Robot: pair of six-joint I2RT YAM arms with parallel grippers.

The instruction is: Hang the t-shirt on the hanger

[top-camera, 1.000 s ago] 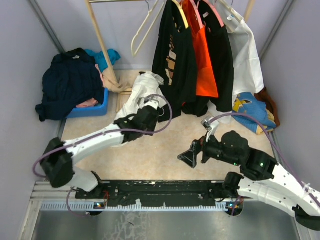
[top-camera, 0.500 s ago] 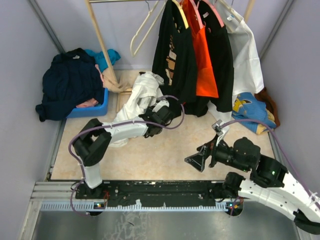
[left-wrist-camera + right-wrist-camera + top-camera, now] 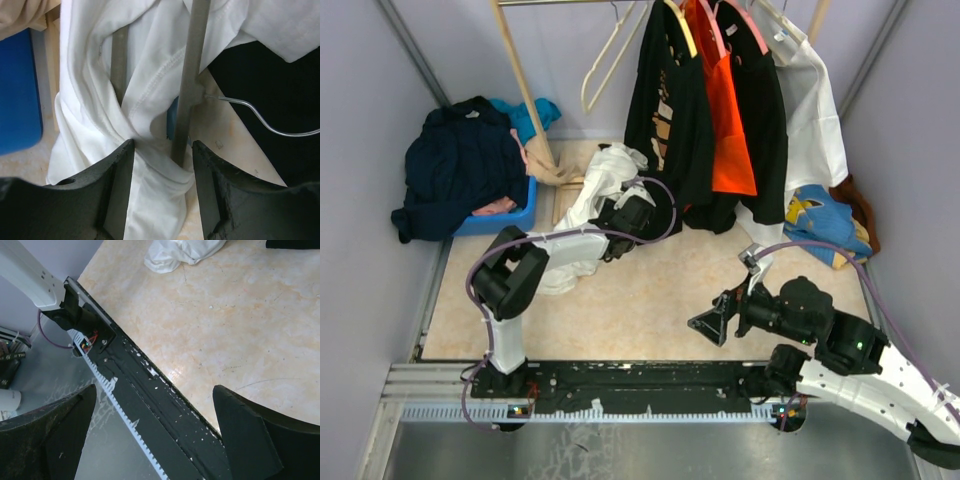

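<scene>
The white t-shirt [image 3: 592,192] lies crumpled on the floor left of the hanging clothes. In the left wrist view the t-shirt [image 3: 95,85] is wrapped around the hanger's grey arms [image 3: 191,80]; its silver hook [image 3: 260,120] pokes out to the right, and a bit of blue print shows beside one arm. My left gripper [image 3: 623,217] is open, its jaws either side of a shirt fold and the lower end of a hanger arm [image 3: 163,150]. My right gripper [image 3: 712,322] is open and empty above the near table edge [image 3: 155,405].
A wooden rack holds black, orange and white garments [image 3: 720,110] and a bare cream hanger [image 3: 608,55]. A blue bin [image 3: 510,215] with dark navy clothing [image 3: 460,165] stands at the far left. A blue and yellow garment [image 3: 825,222] lies at the right.
My left arm has folded its elbow in and carried the gripper down, onto the shirt by the black garment. My right gripper has barely moved.
</scene>
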